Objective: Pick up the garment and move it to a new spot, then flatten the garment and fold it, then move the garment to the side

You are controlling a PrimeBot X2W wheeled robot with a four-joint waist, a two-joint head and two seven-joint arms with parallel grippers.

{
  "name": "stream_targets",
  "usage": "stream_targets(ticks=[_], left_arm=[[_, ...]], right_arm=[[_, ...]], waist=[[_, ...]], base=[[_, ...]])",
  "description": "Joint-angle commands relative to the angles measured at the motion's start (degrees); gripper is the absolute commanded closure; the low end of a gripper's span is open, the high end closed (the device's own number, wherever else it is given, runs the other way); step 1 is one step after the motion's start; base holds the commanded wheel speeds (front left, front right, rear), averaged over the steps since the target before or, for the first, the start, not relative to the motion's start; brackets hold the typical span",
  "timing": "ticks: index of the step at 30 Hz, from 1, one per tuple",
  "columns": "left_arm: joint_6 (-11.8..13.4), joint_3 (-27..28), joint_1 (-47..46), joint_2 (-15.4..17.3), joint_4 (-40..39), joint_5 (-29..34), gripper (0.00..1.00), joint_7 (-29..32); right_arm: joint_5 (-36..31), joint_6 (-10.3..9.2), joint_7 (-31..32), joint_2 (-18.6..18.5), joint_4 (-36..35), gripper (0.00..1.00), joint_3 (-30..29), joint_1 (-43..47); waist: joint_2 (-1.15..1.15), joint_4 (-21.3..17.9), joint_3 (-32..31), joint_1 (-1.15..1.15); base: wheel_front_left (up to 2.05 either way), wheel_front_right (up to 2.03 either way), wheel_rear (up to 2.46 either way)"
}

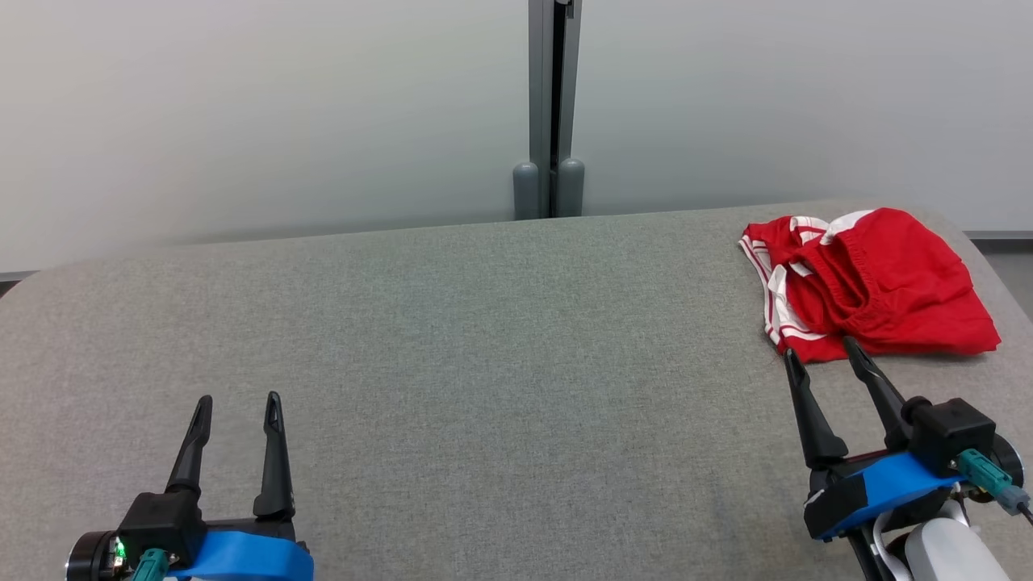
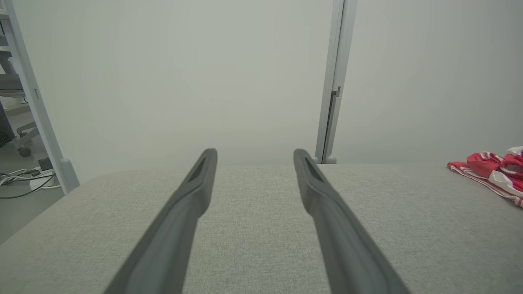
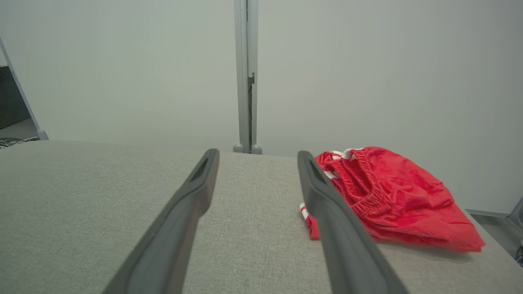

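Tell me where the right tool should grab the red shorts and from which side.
Best grip the raised elastic waistband of the crumpled red shorts with white stripes, coming from the near side. It stands as a thick ridge, while the hems lie flat on the grey fabric table. The open right tool points past the left side of the shorts.

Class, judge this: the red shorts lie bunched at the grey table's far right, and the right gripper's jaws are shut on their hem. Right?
Not quite. The right gripper is open: the right wrist view shows its jaws apart, bare grey table between them. The red shorts do lie bunched at the far right.
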Motion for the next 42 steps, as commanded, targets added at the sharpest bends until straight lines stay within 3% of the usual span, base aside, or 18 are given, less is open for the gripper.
stream_targets(ticks=[1,20,35,36,42], left_arm=[[-0.12,0.29,0.5,0.02,0.15,-0.04,0.0,-0.25],[-0.86,2.25,-1.12,-0.36,3.05,-0.41,0.0,-0.26],[-1.27,1.72,-1.83,0.09,3.95,-0.02,0.0,-0.26],[-1.14,1.83,-1.09,-0.23,4.08,-0.31,1.0,0.03],[-1.15,2.02,0.88,-1.13,7.14,-1.35,1.0,0.78]], right_arm=[[-0.46,0.01,-0.17,0.48,-0.45,0.0,-0.24,1.24],[-1.44,0.01,-0.18,3.58,-1.44,0.0,-5.05,5.51],[-1.39,0.01,-0.17,4.77,-0.49,0.0,-4.58,5.15],[-1.49,0.0,0.03,4.54,-0.48,1.0,-4.57,4.82],[-0.57,0.0,0.79,5.21,2.19,1.0,-4.47,6.24]], waist=[[0.0,0.04,-0.24,0.0],[0.0,0.33,-2.22,0.0],[0.0,-0.15,-2.47,0.0],[0.0,-0.15,-2.47,0.0],[0.0,-0.14,-2.45,0.0]], base=[[0.0,0.0,0.0],[0.0,0.0,0.0],[0.0,0.0,0.0],[0.0,0.0,0.0],[0.0,0.0,0.0]])
